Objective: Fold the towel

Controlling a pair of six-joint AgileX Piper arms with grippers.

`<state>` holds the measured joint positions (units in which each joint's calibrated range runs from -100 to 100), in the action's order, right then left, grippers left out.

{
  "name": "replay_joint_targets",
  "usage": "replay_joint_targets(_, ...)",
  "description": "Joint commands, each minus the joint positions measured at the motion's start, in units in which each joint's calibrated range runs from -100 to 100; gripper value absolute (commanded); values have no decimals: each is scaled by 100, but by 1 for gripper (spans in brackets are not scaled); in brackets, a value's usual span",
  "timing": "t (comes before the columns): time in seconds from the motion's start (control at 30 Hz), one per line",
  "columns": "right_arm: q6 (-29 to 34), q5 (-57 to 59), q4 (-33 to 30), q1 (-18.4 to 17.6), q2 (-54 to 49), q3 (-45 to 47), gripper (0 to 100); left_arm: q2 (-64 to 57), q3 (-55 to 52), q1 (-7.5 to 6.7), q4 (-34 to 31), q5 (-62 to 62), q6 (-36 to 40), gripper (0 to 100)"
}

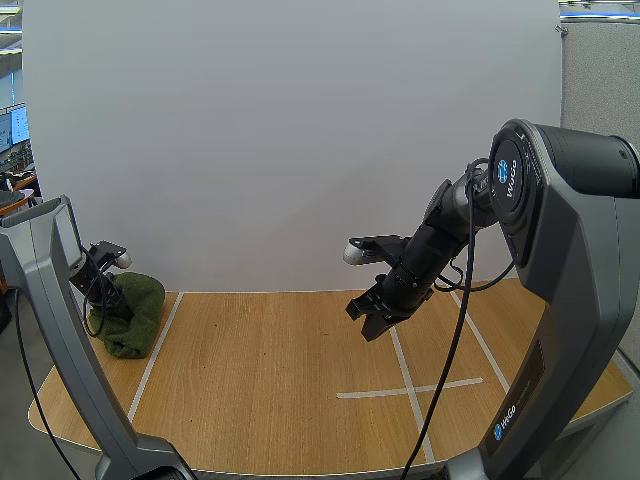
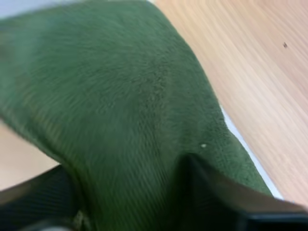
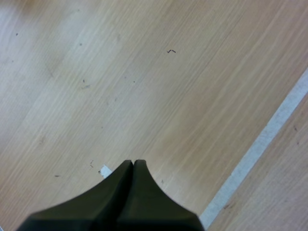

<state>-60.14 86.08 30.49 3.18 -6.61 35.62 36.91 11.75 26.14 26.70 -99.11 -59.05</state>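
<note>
the green towel point(image 1: 137, 312) lies bunched in a soft rounded heap at the far left edge of the table point(image 1: 280, 380), just left of a white tape line point(image 1: 155, 350) that runs along that side. its cloth is thick and fuzzy, with a fine ribbed nap, and in the left wrist view the green towel point(image 2: 125, 96) rises in a smooth hump with a folded ridge running down toward the fingers.

the left tool point(image 1: 106, 296) is down at the heap. its two black fingers point(image 2: 211, 192) stand on either side of a gathered fold and are opening, so the left tool point(image 2: 127, 190) has no hold of the towel.

the right tool point(image 1: 368, 324) hangs in the air above the middle of the table, well apart from the towel, angled down and to the left. its fingers lie pressed together as one dark wedge, right tool point(image 3: 133, 164) holding nothing.

the table point(image 3: 144, 82) is pale wood with a straight grain and small dark specks. white tape point(image 3: 262, 137) crosses it beside the wedge, and a taped cross point(image 1: 410, 390) marks the right half.
</note>
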Motion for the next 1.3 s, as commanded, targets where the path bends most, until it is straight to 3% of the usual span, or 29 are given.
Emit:
replay_joint_targets(0.0, 12, 96, -58, 0, -99, 27, 0, -431, 405, 54, 0, -89, 231, 100)
replay_joint_targets(0.27, -80, 37, -58, 0, -99, 27, 0, -1159, 478, 154, -56, -89, 221, 100)
replay_joint_targets(0.33, -136, 37, -58, 0, -99, 27, 0, -1220, 478, 192, -134, -89, 221, 94)
replay_joint_targets(0.5, -157, 37, -58, 0, -99, 27, 0, -1220, 478, 278, -191, -89, 290, 67)
replay_joint_targets(0.67, -170, 37, -58, 0, -99, 27, 0, -1246, 478, 289, -191, -89, 519, 61)
replay_joint_targets(0.7, -170, 37, -58, 0, -99, 27, 0, -1246, 478, 289, -191, -89, 561, 52)
replay_joint_targets(0.8, -170, 37, -58, 0, -99, 27, 0, -1246, 478, 289, -96, -89, 583, 7)
replay_joint_targets(0.83, -170, 37, -58, 0, -99, 27, 0, -1246, 478, 289, -58, -89, 593, 0)
replay_joint_targets(1.1, -171, -126, -58, 0, -99, 27, 0, -1233, 434, 272, 351, -89, 594, 0)
replay_joint_targets(1.27, -171, -153, -58, 0, -99, 27, 0, -1163, -23, 163, 424, -89, 430, 0)
